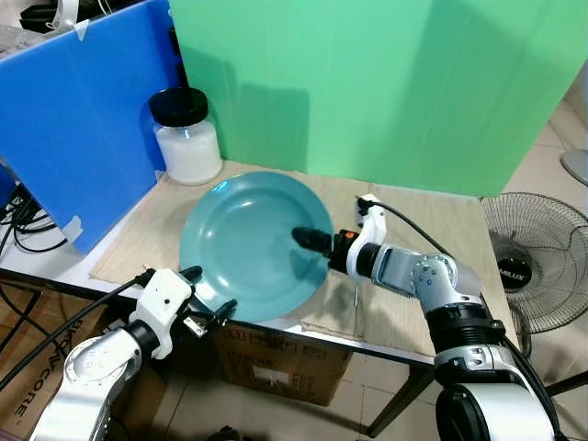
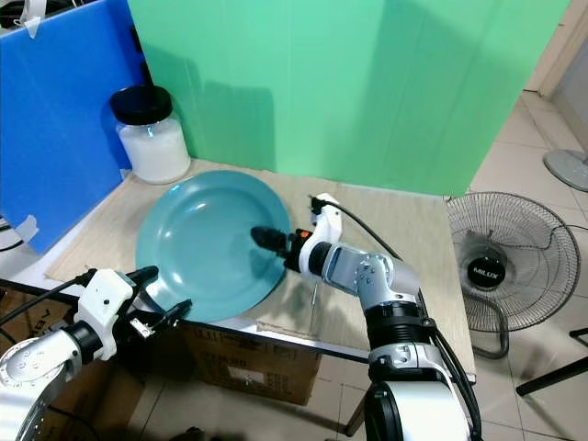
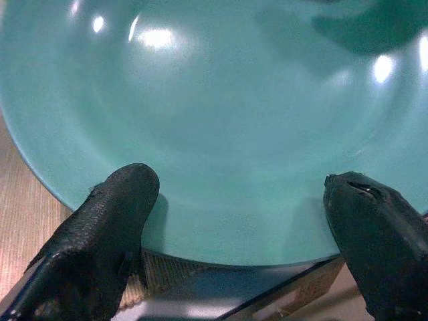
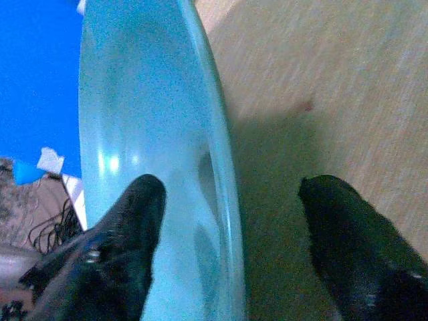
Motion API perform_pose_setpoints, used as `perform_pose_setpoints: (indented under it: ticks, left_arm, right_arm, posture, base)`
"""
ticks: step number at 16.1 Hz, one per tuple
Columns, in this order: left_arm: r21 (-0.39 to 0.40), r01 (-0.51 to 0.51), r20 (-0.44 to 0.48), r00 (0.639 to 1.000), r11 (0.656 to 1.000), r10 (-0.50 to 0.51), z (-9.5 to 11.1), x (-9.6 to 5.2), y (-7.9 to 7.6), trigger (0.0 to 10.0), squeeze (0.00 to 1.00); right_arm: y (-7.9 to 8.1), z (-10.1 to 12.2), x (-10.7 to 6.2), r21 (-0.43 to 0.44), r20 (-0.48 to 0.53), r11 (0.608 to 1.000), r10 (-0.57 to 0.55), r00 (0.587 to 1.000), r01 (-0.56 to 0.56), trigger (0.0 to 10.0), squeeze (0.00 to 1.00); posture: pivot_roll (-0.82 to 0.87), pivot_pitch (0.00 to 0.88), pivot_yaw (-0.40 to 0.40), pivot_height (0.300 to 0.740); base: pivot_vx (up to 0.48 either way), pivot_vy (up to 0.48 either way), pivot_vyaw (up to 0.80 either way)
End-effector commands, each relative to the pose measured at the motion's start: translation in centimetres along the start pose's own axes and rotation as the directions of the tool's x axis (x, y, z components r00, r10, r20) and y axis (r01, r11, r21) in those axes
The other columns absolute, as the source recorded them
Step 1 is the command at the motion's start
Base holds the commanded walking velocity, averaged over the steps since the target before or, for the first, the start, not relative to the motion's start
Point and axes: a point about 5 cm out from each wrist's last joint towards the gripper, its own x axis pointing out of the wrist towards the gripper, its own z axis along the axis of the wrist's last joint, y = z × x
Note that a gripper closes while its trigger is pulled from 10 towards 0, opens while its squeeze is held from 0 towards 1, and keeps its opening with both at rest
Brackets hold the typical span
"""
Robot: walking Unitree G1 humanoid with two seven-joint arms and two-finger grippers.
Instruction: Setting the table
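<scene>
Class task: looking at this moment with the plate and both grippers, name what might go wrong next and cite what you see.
1. The teal plate sits near the table's front edge; a push from the right gripper might slide it off.
2. Both the right gripper and the left gripper are open around the rim, so lifting now would likely slip.
3. Sliding the plate back may knock the jar.

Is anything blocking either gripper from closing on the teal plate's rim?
Nothing visible. The right gripper has its open jaws astride the plate rim; the left gripper is open at the near rim. The jar stands apart behind.
</scene>
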Motion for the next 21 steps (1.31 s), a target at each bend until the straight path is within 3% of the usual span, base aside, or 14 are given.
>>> perform_pose_setpoints:
  ticks: [1, 11, 18, 21]
  left_arm:
    - [0.002, 0.001, -0.021, 1.0, 1.0, -0.001, -0.5, -0.1, -0.1, 10.0, 0.0]
    - [0.011, 0.006, -0.008, 1.0, 1.0, -0.006, -0.5, -0.2, -0.1, 10.0, 0.0]
    - [0.021, -0.002, -0.011, 1.0, 1.0, 0.002, -0.6, -0.3, 0.0, 10.0, 0.0]
    - [0.056, -0.021, 0.056, 0.998, 0.998, 0.018, 1.4, -0.3, 0.3, 10.0, 0.0]
  right_arm:
    - [0.5, 0.2, -0.1, -0.022, -0.004, 0.999, 0.024, 1.0, -0.024, 0.0, 0.0]
    - [0.4, -0.6, 0.0, -0.076, -0.017, 0.997, 0.02, 1.0, -0.021, 0.0, 0.0]
    - [0.4, -0.6, 0.0, -0.069, 0.004, 0.998, 0.014, 1.0, -0.014, 0.0, 0.0]
    - [0.6, -0.2, -0.1, -0.034, 0.03, 0.999, 0.036, 0.999, -0.035, 0.0, 0.0]
  posture:
    - [0.02, 0.009, -0.004, 0.74]
    - [0.02, 0.018, -0.003, 0.74]
    - [0.02, 0.02, -0.004, 0.74]
    - [0.02, 0.014, -0.003, 0.74]
  base:
    - [0.0, 0.0, 0.0]
    - [0.0, 0.0, 0.0]
    - [0.0, 0.0, 0.0]
    - [0.0, 0.0, 0.0]
